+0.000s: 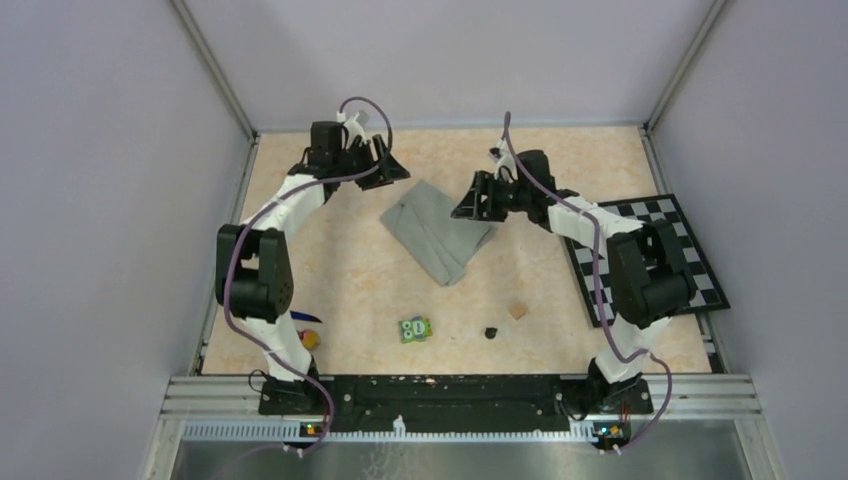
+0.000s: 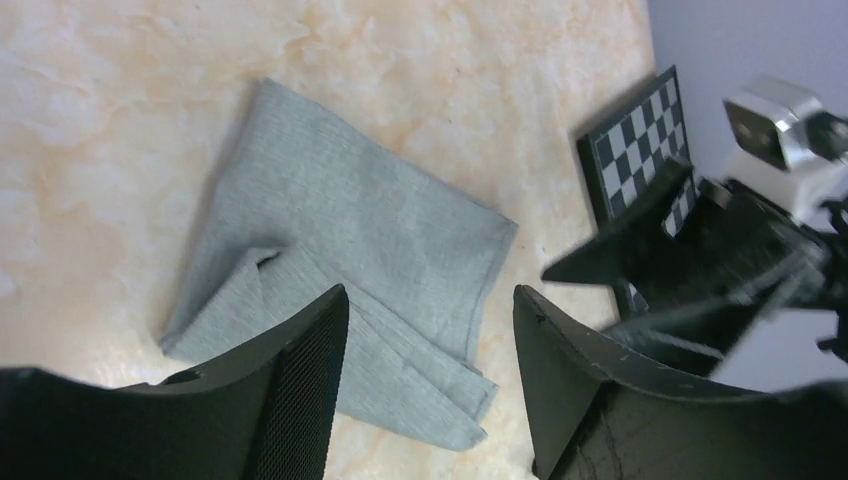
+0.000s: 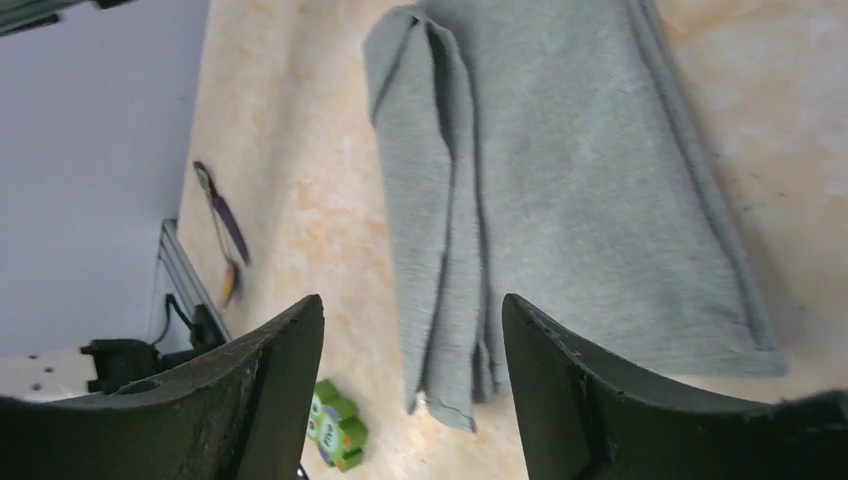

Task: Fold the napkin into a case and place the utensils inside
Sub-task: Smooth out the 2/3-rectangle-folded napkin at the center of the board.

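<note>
Grey cloth, the napkin (image 1: 440,232), lies folded in the middle of the far half of the table (image 1: 350,270). It forms a rough slanted rectangle, narrowing toward its near end. The right wrist view shows several layers stacked along one long edge, and the left wrist view shows a folded flap at one corner.

The left gripper (image 1: 383,166) hangs at the napkin's far left corner with its fingers apart. Nothing is between them, and in its own view the cloth lies on the table below the gap (image 2: 430,295). The right gripper (image 1: 474,200) hangs at the napkin's right edge, fingers also apart and holding nothing, with the layered edge showing beneath them (image 3: 412,300). Neither gripper touches the cloth.

The utensils lie well apart from the napkin, at the near left of the table just beside the left arm's base (image 1: 285,385): a slim dark blue piece (image 1: 308,317) and a piece with a yellow-orange head (image 1: 311,339).

A green owl block (image 1: 415,329) sits near the front edge, with a small black thing (image 1: 491,332) and a tan cube (image 1: 518,311) to its right. The checkerboard mat (image 1: 690,240) lies on the right side, partly under the right arm.
</note>
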You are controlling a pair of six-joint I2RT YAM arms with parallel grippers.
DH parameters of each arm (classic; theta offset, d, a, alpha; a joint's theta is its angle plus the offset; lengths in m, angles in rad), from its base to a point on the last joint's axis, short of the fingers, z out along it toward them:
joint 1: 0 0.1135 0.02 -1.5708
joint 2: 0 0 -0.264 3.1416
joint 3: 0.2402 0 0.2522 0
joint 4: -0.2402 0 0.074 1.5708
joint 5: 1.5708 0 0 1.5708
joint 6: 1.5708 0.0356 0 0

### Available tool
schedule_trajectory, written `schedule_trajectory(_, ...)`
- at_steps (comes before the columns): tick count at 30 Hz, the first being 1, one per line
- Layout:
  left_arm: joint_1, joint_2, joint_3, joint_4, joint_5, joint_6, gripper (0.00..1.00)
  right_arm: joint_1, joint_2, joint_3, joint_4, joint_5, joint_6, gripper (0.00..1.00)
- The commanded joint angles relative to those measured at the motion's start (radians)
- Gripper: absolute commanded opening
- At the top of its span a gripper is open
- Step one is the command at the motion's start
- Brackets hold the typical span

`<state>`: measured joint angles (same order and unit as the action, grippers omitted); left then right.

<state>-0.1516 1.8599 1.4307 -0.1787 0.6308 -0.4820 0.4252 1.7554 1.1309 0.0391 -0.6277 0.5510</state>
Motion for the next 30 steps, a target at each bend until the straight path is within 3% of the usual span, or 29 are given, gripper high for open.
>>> schedule_trajectory(1, 0.001, -0.072, -0.138, 0.044, -0.027, -0.054, 0.66, -0.003, 0.046, 0.022, -0.125, -0.047, -0.175, 0.65)
schedule_trajectory(5, 0.000, -0.122, -0.274, 0.135, -0.007, -0.139, 0.64, 0.009, 0.047, -0.040, -0.047, -0.036, -0.166, 0.65)
schedule_trajectory(11, -0.005, -0.193, -0.443, 0.229, 0.028, -0.175, 0.56, 0.098, -0.022, -0.127, -0.047, 0.080, -0.135, 0.38)
schedule_trajectory(19, -0.005, -0.202, -0.471, 0.238, 0.026, -0.170, 0.52, 0.176, -0.022, -0.154, -0.021, 0.112, -0.117, 0.46)
schedule_trajectory(30, -0.005, -0.220, -0.444, 0.210, 0.017, -0.156, 0.52, 0.201, 0.006, -0.176, -0.003, 0.113, -0.113, 0.39)
